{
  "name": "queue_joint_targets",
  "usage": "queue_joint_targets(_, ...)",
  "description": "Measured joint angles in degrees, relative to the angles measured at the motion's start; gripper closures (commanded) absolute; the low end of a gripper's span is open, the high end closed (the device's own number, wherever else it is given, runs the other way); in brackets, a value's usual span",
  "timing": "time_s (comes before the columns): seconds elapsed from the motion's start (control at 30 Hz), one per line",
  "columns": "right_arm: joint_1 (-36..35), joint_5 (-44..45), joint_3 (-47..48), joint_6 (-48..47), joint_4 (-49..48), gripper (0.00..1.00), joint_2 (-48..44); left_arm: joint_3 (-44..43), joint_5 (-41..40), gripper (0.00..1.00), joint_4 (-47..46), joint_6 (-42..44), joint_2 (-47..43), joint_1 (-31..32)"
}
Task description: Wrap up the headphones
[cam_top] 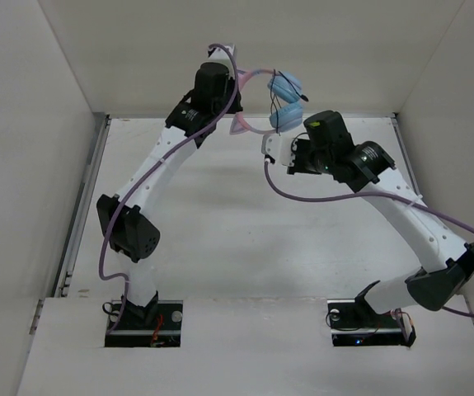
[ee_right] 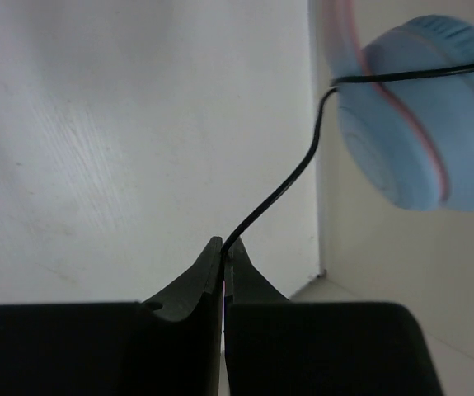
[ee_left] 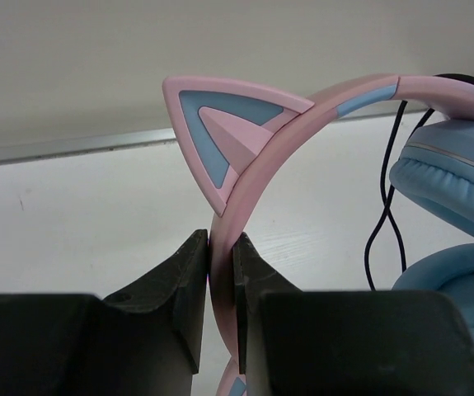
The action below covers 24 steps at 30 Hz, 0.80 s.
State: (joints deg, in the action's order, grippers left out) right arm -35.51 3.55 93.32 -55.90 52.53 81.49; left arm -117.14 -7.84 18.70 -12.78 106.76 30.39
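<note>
Holding the headphones (cam_top: pixel 284 89) aloft near the back wall (cam_top: pixel 138 49), the left gripper (ee_left: pixel 221 247) clamps the pink headband (ee_left: pixel 257 177); the right gripper (ee_right: pixel 223 247) pinches the black cable (ee_right: pixel 290 186). Winding is in hand; next, probably, the cable must circle the headband.

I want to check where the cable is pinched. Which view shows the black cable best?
Right wrist: the cable runs clearly from the shut right fingers up to the blue ear cup. Left wrist shows a loop beside the cups; top external, thin strands.
</note>
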Motion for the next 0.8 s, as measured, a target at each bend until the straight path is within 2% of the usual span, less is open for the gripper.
queue_joint_targets(0.2, -1.6, 6.7, 0.1, -8.6, -0.8, 1.0, 0.0, 4.3, -0.7, 0.99, 0.6, 1.4, 0.0, 1.4)
queue_joint_targets(0.4, -2.5, 9.3, 0.3, -14.9, -5.3, 1.0, -0.1, 4.7, -0.7, 0.99, 0.9, 1.8, 0.0, 2.8)
queue_joint_targets(0.57, -3.1, 9.8, -1.5, -19.7, -12.3, 1.0, -1.5, 5.1, -0.1, 0.99, 0.9, 1.8, 0.0, 4.1)
queue_joint_targets(0.8, -3.0, 10.2, -9.4, -28.1, -23.5, 1.0, -4.5, 6.8, 1.6, 0.99, 1.1, 1.8, 0.0, 5.6)
